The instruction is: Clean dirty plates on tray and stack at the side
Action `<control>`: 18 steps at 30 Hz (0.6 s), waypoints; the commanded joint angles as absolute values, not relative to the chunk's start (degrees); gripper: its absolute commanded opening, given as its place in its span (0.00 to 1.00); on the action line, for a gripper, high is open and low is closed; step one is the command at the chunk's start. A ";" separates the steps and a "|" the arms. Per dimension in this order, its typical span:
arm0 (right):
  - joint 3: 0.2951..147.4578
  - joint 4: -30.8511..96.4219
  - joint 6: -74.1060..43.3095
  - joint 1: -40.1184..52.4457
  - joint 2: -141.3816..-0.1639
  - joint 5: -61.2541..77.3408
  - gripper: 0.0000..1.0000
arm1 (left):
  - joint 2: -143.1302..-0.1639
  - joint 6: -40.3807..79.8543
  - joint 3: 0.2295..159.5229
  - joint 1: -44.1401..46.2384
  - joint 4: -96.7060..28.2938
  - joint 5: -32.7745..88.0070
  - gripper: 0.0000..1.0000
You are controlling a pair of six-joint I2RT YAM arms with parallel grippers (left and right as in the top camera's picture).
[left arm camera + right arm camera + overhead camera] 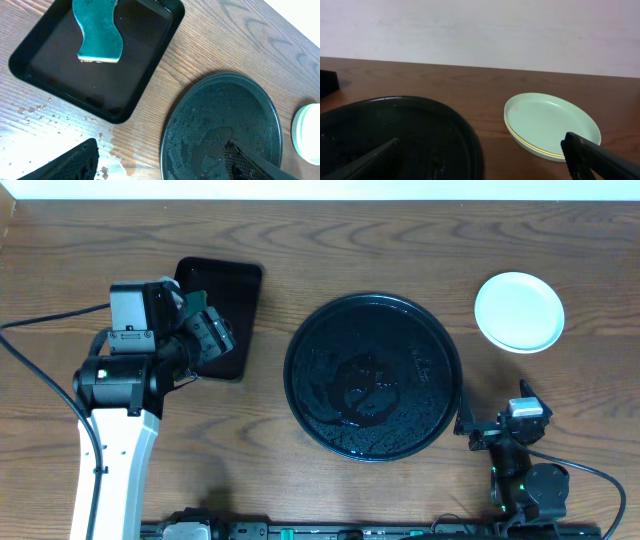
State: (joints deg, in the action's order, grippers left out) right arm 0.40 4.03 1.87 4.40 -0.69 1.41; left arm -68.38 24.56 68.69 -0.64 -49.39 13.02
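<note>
1. Left gripper (215,330): left of the overhead frame, over the rectangular black tray (235,285). Jaws spread apart, nothing between them. The left wrist view (161,145) shows its two dark fingers at the lower corners, with bare wood and tray rim between.
2. Rectangular black tray (45,75): upper left in the left wrist view. It holds a teal sponge (97,32) lying flat, which the overhead view partly hides behind the arm.
3. Water drops (55,117): scattered on the wooden counter (400,240) just beside that tray; left wrist view only.
4. Round black tray (330,340): centre of the overhead frame, glossy, with a wet film and no plate on it. It also appears at the lower right of the left wrist view (250,100) and the lower left of the right wrist view (445,120).
5. Plates (519,311): stacked on the counter at the upper right, apart from the round tray. Overhead they read as one pale disc. The right wrist view (550,125) shows a mint top plate with a pale yellow edge beneath.
6. Right gripper (500,425): lower right, jaws wide apart and empty (481,142).
</note>
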 commanded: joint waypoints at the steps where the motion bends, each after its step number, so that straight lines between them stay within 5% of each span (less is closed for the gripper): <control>1: 0.32 4.29 0.91 4.05 -0.32 0.47 0.99 | -68.23 24.21 68.47 -0.62 -49.82 13.04 0.80; 11: 0.32 4.29 0.91 4.05 -0.32 0.45 0.99 | -59.68 11.42 63.99 -0.62 -55.37 12.56 0.80; 13: 0.32 4.29 0.91 4.05 -0.32 0.47 0.99 | -56.53 6.42 60.18 -0.62 -52.69 13.47 0.95; 18: 0.32 4.29 0.91 4.05 -0.32 0.45 0.99 | -47.37 -2.59 47.70 -0.62 -41.87 18.06 0.97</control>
State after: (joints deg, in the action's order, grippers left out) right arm 0.40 4.01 1.87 4.40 -0.69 1.19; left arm -51.83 6.63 54.00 -0.64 -45.63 14.70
